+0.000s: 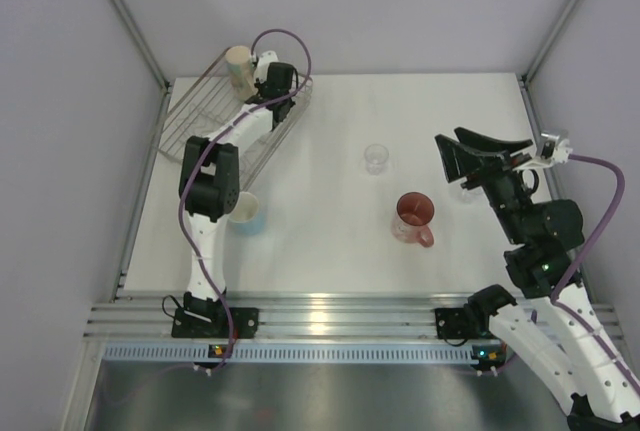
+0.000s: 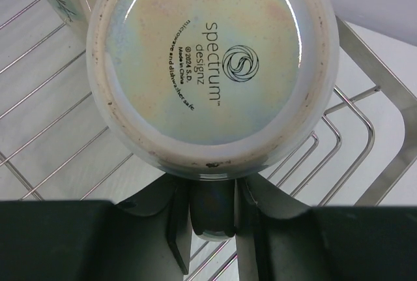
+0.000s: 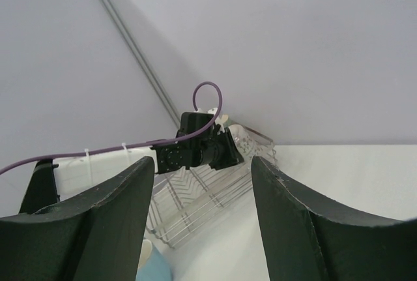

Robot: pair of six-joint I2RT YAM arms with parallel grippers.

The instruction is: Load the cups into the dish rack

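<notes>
Grey walls close in a white table (image 1: pixel 330 251), seen from above, with two robot arms bolted at its near edge. Nearest, toward the table's left edge, a small light blue cup (image 1: pixel 250 219) stands upright, just beside the elbow of the left arm (image 1: pixel 205 186). Right of the middle, a glossy pink-red mug (image 1: pixel 413 217) stands upright, its handle turned toward the near edge. Farther back, near the table's centre, sits a tiny clear glass (image 1: pixel 376 158), apart from the mug. Toward the right edge, a faint round shape (image 1: pixel 462 192) may be a second clear glass; the view is too weak to be sure. Close by it hovers the right gripper (image 3: pixel 202 167), its two dark fingers spread wide with nothing between them. At the far left corner lies a rectangular silver wire dish rack (image 1: pixel 190 121). The left arm reaches over it, and the left gripper (image 2: pixel 210 229) is closed on the handle of a rounded cream mug (image 2: pixel 212 66). The mug is tipped so that its flat glazed base, printed with a maker's mark, faces the wrist camera. It is held over the wire bars at the rack's far end.
</notes>
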